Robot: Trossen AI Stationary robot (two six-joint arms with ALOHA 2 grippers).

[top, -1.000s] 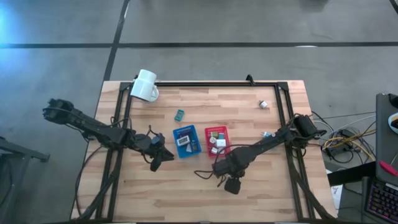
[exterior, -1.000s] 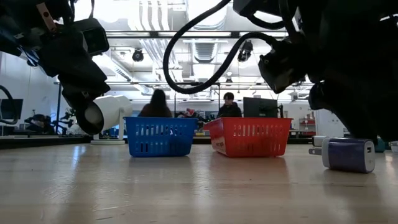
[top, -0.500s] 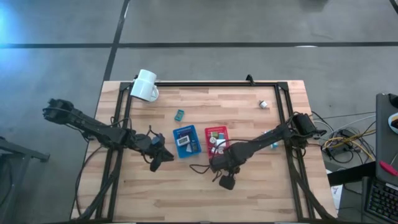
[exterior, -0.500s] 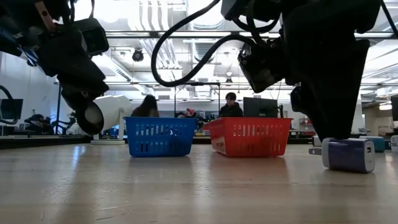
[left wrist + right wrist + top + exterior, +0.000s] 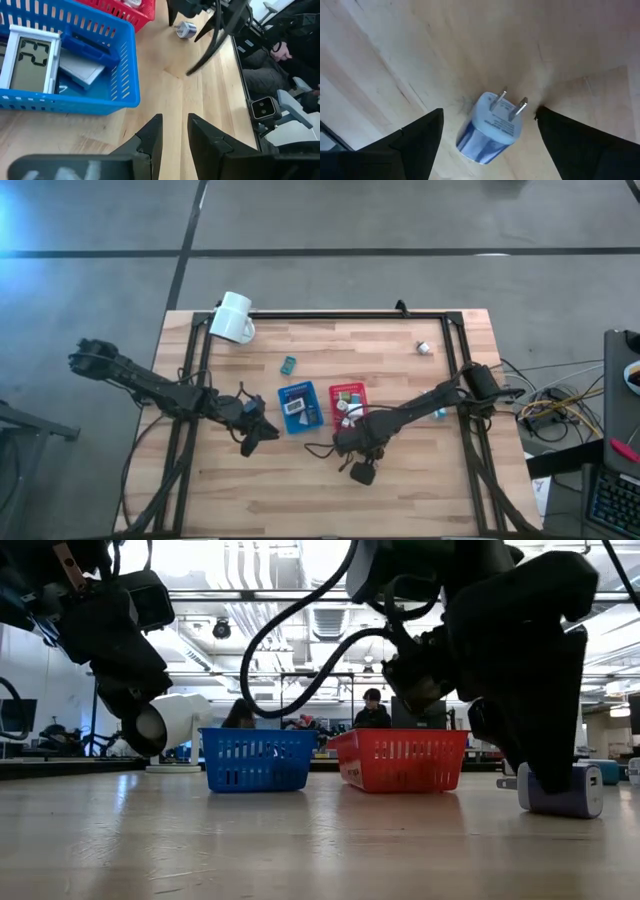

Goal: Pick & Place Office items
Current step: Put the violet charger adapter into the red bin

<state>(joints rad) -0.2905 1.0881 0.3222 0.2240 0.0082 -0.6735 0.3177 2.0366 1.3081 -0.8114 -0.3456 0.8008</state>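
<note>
A pale blue charger plug [image 5: 492,127] lies on its side on the wooden table, prongs up in the right wrist view. It also shows at the right of the low view [image 5: 575,790]. My right gripper [image 5: 490,145] is open and points steeply down over the plug, one finger on each side, apart from it. It stands just near of the red basket [image 5: 350,405]. My left gripper [image 5: 175,135] hangs above bare wood near the blue basket [image 5: 299,407], its fingers a small gap apart with nothing between them.
The blue basket holds a white LCD piece [image 5: 30,60] and blue flat pieces. A white mug [image 5: 233,317] lies at the far left. A teal piece [image 5: 289,363], a small white piece [image 5: 424,348] and another teal piece [image 5: 440,412] lie loose on the table.
My right gripper has moved toward the table's left edge and sunk down, so its fingers now stand around the charger plug. The plug has stayed where it was.
</note>
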